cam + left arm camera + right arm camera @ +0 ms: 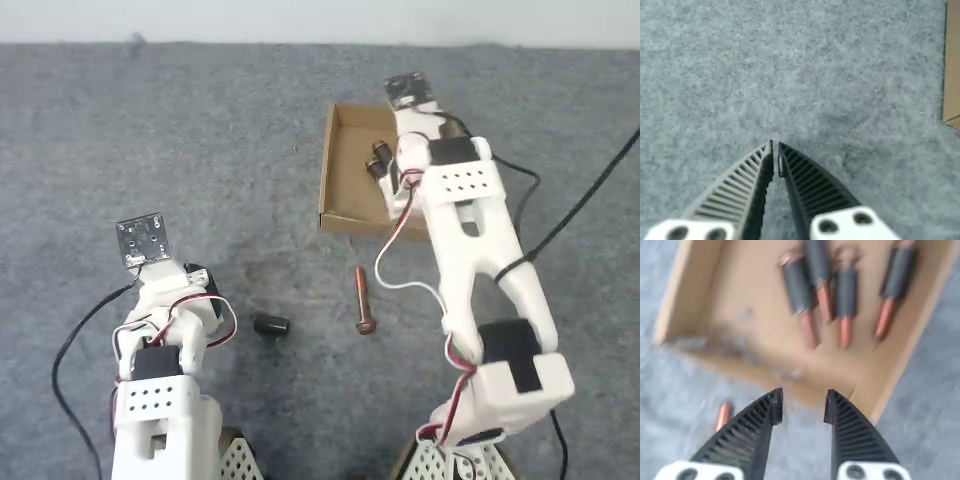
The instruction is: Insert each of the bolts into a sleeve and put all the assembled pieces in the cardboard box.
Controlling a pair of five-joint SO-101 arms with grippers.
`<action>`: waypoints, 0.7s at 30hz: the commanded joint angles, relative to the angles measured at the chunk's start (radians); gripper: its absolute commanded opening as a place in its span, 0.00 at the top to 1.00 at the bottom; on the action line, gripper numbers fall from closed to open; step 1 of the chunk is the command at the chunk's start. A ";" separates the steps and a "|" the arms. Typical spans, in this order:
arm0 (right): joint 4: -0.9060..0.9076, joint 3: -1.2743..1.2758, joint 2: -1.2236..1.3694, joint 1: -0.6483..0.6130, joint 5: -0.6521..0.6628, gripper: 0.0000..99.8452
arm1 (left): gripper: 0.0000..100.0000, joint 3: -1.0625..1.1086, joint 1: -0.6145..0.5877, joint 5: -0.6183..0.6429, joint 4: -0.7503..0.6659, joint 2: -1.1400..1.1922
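Observation:
The cardboard box point(347, 185) lies at the back right of the grey mat, with several assembled bolt-and-sleeve pieces point(380, 160) inside. In the right wrist view those pieces point(846, 290) lie side by side on the box floor point(740, 295). My right gripper point(803, 401) hangs open and holds nothing, just over the box's near wall. A loose copper bolt point(362, 298) lies on the mat in front of the box and shows beside the right fingers as a copper tip point(722, 415). A black sleeve point(271, 325) lies left of it. My left gripper point(775, 146) is shut on nothing over bare mat.
The grey mat point(200, 130) covers the table. The left arm point(160, 340) stands at the front left, close to the sleeve. A corner of the box point(952, 65) shows in the left wrist view. Cables trail from both arms.

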 commanded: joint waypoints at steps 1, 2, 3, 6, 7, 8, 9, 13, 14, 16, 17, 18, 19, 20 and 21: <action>0.101 -0.049 -0.119 -0.030 -0.012 0.88 | 0.99 -0.013 -0.014 -0.009 -0.017 -0.023; 0.128 -0.049 -0.133 -0.035 -0.012 0.88 | 0.99 -0.013 -0.029 -0.006 -0.015 -0.023; 0.156 -0.049 -0.147 -0.036 -0.012 0.88 | 0.99 -0.015 -0.051 -0.005 -0.015 -0.023; 0.228 -0.049 -0.193 -0.036 -0.006 0.88 | 0.99 -0.015 -0.087 -0.005 -0.014 -0.023; 0.246 -0.049 -0.211 -0.036 -0.006 0.88 | 0.99 -0.015 -0.094 -0.005 -0.012 -0.023; 0.265 -0.049 -0.229 -0.038 -0.006 0.88 | 0.99 -0.015 -0.100 -0.005 -0.009 -0.023; 0.283 -0.049 -0.248 -0.044 -0.006 0.88 | 0.99 -0.021 -0.106 -0.006 0.009 -0.023; 0.386 -0.049 -0.321 -0.088 -0.005 0.88 | 0.99 -0.053 -0.158 -0.044 0.071 -0.023; 0.404 -0.048 -0.332 -0.102 -0.005 0.88 | 0.99 -0.053 -0.178 -0.064 0.071 -0.023; 0.409 -0.014 -0.344 -0.139 -0.009 0.88 | 0.99 -0.061 -0.216 -0.083 0.071 -0.023; 0.407 0.011 -0.349 -0.163 -0.011 0.88 | 0.99 -0.067 -0.235 -0.086 0.075 -0.023; 0.407 0.035 -0.355 -0.194 -0.012 0.88 | 0.99 -0.071 -0.253 -0.087 0.086 -0.023; 0.406 0.063 -0.363 -0.228 -0.012 0.88 | 0.99 -0.077 -0.272 -0.089 0.097 -0.023; 0.394 0.092 -0.371 -0.262 -0.012 0.88 | 0.99 -0.084 -0.287 -0.098 0.109 -0.023; 0.378 0.123 -0.381 -0.297 -0.012 0.88 | 0.99 -0.090 -0.304 -0.126 0.124 -0.023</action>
